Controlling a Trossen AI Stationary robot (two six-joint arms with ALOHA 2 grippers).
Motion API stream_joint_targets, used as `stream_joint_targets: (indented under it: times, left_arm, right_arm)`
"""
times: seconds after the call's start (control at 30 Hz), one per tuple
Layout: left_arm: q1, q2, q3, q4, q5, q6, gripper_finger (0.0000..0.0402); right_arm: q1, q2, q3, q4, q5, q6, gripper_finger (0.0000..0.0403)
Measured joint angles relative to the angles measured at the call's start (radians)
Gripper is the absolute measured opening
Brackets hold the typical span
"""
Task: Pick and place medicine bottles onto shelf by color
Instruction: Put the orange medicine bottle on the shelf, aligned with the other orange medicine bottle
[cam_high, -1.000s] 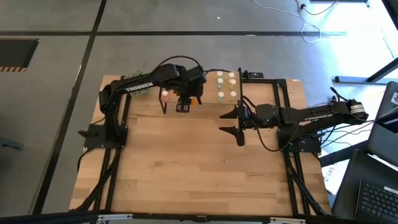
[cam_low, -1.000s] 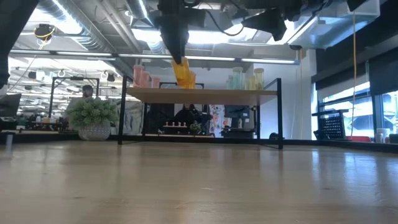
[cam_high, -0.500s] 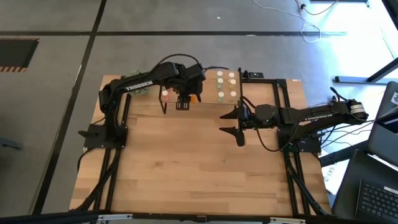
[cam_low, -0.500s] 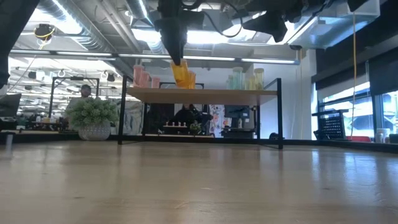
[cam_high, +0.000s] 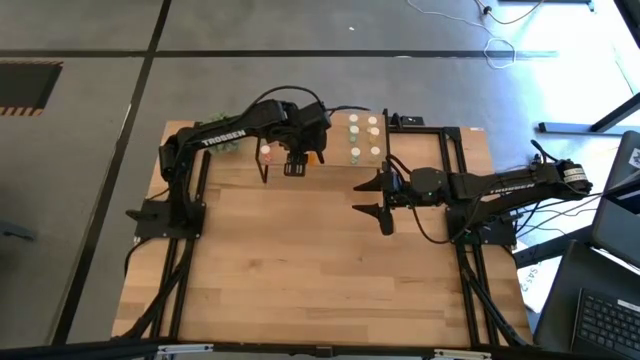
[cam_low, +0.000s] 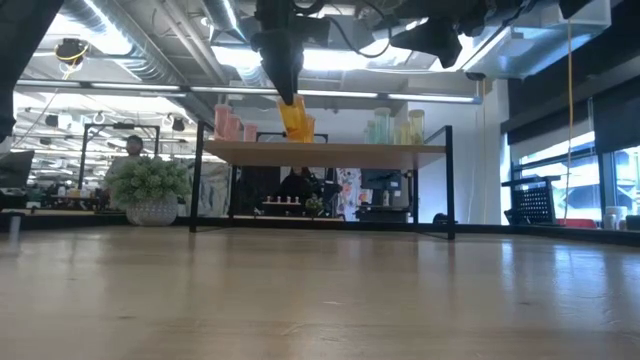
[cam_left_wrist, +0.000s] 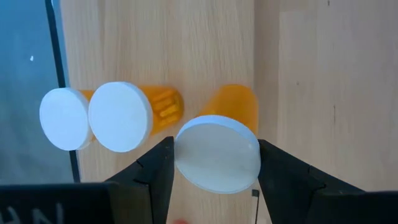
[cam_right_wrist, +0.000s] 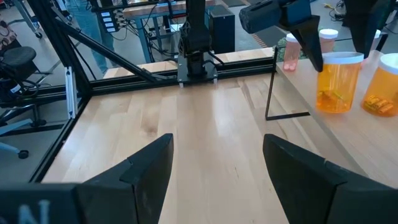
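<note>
Shelf (cam_low: 320, 152): orange bottles (cam_left_wrist: 118, 116) stand to one side of the held bottle (cam_left_wrist: 217, 152).

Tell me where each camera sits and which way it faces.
High: overhead, straight down; both arms, shelf.
Low: tabletop level, facing the shelf; left arm overhead.
Left wrist: looks down at the orange bottle between its fingers.
Right wrist: across the table; open right gripper.
Shared: the same orange bottle.

I see bare table (cam_high: 320, 270) across the whole near half, so either arm can sweep there freely. On the shelf (cam_low: 325, 152), pink bottles (cam_low: 230, 125), orange bottles (cam_left_wrist: 121, 116) and pale green bottles (cam_low: 395, 127) stand in groups, leaving a wide gap between the orange and green ones.
</note>
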Motion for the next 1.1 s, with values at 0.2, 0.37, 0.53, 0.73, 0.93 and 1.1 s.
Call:
stream_joint_targets:
  times: [0.2, 0.37, 0.53, 0.73, 0.93, 1.1]
  left_arm:
    - [0.0, 0.006, 0.0, 0.0, -0.001, 0.002, 0.0183]
    - [-0.002, 0.025, -0.001, 0.011, -0.036, 0.018, 0.0183]
    - [-0.003, 0.027, -0.001, 0.007, -0.048, 0.027, 0.0183]
    - [-0.003, 0.027, -0.001, 0.008, -0.048, 0.025, 0.0183]
    - [-0.009, 0.029, -0.001, 0.022, -0.059, 0.047, 0.0183]
    - [-0.017, 0.029, -0.001, 0.037, -0.058, 0.056, 0.0183]
  right_arm:
    - [0.0, 0.0, 0.0, 0.0, 0.0, 0.0, 0.025]
    - [0.0, 0.0, 0.0, 0.0, 0.0, -0.001, 0.025]
    - [0.0, 0.0, 0.002, -0.003, 0.0, -0.001, 0.025]
    - [0.0, 0.0, 0.002, -0.003, 0.0, 0.0, 0.025]
    - [0.0, 0.0, 0.002, -0.003, 0.0, 0.0, 0.025]
    - [0.0, 0.001, 0.002, -0.003, 0.0, -0.003, 0.025]
